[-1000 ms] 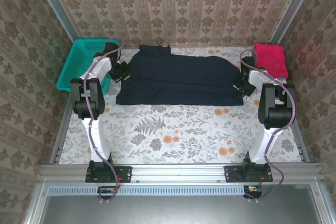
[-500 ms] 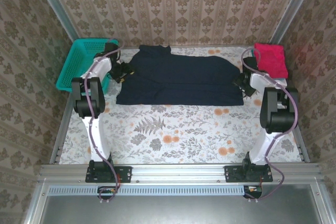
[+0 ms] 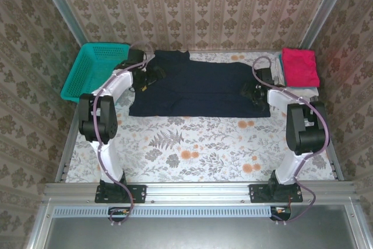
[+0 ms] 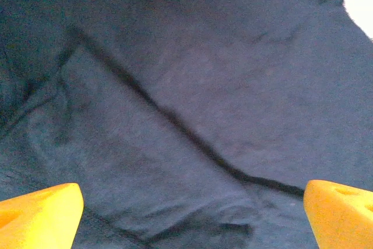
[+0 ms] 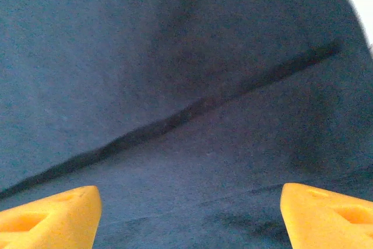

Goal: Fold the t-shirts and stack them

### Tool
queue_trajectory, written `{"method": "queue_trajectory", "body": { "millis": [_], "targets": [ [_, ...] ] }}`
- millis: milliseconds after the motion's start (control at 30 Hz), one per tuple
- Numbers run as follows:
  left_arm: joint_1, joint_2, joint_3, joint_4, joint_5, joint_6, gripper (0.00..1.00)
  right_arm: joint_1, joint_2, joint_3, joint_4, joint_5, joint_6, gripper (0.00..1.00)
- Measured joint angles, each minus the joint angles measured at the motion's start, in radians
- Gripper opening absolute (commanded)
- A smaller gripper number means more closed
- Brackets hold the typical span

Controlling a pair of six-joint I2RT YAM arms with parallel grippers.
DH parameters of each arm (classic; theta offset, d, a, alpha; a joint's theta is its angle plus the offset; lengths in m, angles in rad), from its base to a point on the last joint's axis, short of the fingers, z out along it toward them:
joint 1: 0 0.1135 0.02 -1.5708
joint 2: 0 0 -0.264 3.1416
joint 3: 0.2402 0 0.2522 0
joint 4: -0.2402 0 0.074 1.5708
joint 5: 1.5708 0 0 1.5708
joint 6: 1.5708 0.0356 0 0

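The magenta t-shirt [image 3: 300, 67] sits folded on the white t-shirt [image 3: 304, 91] at the table's [image 3: 192, 150] far right corner, so that pair looks done. The navy t-shirt [image 3: 198, 88] lies along the far edge, half-folded into a wide creased band; I'd say it needs more folds, then stacking. The left gripper [image 3: 150, 75] and right gripper [image 3: 250, 91] hover over its ends, fingers spread, holding nothing

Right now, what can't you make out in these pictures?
White shirt: top view, mostly covered by the pink shirt.
Navy shirt: wrist views, cut off by every edge; lower layers hidden under folds.
Left pincer and right pincer: wrist views, fingers cropped by the bottom edge.
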Motion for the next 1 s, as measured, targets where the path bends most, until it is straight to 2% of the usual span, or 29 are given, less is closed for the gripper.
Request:
{"method": "queue_trajectory", "body": {
  "millis": [200,333,533,767,1000],
  "targets": [
    [-0.005,0.026,-0.152,0.051,0.002,-0.011,0.98,-0.021,0.045,-0.002,-0.006,-0.052,0.017,0.79],
    [-0.011,-0.061,-0.284,0.142,0.0,-0.027,0.98,-0.035,0.008,-0.062,0.029,-0.081,0.031,0.78],
    [-0.063,-0.238,-0.534,0.214,-0.032,-0.066,0.99,-0.046,-0.14,-0.222,0.001,-0.116,0.056,0.78],
    [-0.149,-0.456,-0.757,0.183,-0.079,-0.151,0.99,-0.059,-0.315,-0.384,-0.078,-0.116,0.071,0.78],
    [-0.207,-0.593,-0.856,0.091,-0.103,-0.225,1.0,-0.068,-0.517,-0.511,-0.203,-0.121,0.079,0.8]
  ]
}}
